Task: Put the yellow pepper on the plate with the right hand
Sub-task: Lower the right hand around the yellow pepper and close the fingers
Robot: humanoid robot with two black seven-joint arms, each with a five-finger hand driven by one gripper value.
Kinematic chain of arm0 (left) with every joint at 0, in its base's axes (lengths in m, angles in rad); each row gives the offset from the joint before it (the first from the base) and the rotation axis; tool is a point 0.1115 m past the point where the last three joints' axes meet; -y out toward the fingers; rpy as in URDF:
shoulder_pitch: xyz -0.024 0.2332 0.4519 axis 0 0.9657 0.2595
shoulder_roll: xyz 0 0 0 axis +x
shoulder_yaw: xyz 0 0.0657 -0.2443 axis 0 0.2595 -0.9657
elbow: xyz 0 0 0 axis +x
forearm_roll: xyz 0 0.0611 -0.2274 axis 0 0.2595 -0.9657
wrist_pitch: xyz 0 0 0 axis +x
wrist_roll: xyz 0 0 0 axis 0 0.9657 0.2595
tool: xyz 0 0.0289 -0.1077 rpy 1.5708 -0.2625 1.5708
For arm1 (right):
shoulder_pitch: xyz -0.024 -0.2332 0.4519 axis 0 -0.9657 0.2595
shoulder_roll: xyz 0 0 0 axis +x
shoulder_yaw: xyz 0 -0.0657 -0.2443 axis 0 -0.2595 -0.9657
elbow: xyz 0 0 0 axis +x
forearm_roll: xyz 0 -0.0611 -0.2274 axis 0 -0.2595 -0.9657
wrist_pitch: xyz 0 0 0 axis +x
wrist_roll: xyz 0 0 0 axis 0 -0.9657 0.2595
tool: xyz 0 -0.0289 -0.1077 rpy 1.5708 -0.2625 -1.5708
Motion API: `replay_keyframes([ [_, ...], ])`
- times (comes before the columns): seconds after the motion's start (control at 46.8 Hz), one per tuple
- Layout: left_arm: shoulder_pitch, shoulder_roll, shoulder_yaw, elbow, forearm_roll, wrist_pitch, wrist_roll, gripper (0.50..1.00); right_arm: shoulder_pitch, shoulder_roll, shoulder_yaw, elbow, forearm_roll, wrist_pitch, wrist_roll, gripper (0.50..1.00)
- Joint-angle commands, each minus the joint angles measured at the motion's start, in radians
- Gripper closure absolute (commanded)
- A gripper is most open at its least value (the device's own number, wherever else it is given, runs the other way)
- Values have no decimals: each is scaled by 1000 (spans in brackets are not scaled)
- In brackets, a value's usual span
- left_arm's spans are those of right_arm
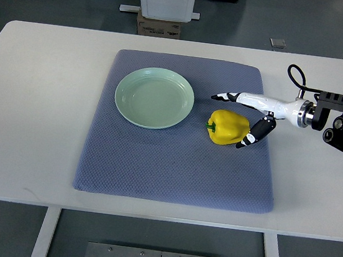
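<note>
A broad white rectangular table [35,118] fills most of the top view, and a blue-grey quilted fabric mat [173,166] lies across its middle. On the mat's upper left part, toward ten o'clock from the mat's centre, sits a round pale green plate [154,97] with nothing on it. The right arm [341,124] enters from the picture's right edge, at about three o'clock, and ends in a white hand with black fingertips [248,116]. Its fingers are spread wide around the right side of a glossy yellow bell pepper [228,128], one finger above it and one at its lower right, apparently holding nothing. The pepper lies on its side on the mat, just right of the plate and apart from it, long axis roughly left to right, green stem [210,127] pointing to nine o'clock, toward the plate.
</note>
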Motion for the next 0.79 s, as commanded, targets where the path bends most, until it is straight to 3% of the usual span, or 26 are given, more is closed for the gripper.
replay_keyframes([
  [0.0,0,0,0,0,0,0,0,500,0,0,-10,-4,-8,-2,0,532],
  [0.385,0,0,0,0,0,0,0,500,-9,3,-41,-27,-11,-25,0,569],
  [0.599,0,0,0,0,0,0,0,500,-9,6,-41,-27,-12,-25,0,668],
  [0.77,0,0,0,0,0,0,0,500,-3,6,-41,-25,-11,-23,0,697],
])
